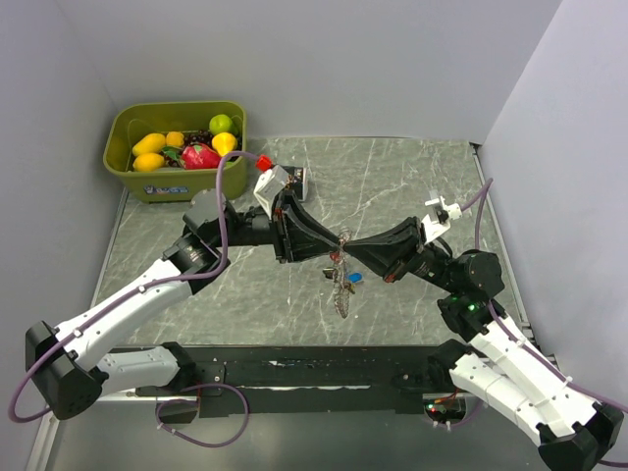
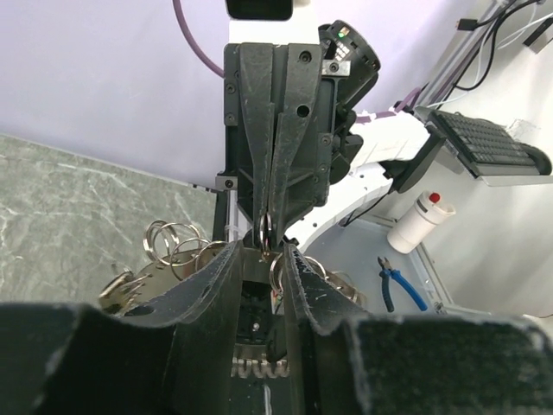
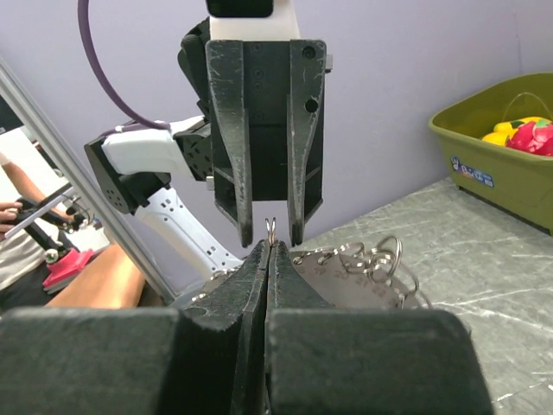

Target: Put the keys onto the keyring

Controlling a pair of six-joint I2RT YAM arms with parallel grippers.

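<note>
Hanging midair, the thin round silver metal keyring (image 3: 270, 226) is clamped by the closed right pincer (image 3: 270, 248); the left pincer (image 2: 262, 258) is spread apart around it.

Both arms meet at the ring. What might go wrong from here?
1. The right gripper pinches only a sliver of the keyring; a nudge from the left gripper, whose jaws straddle it, might knock it loose.
2. The keys dangle above the table, so a slip would likely drop the whole bunch.
</note>
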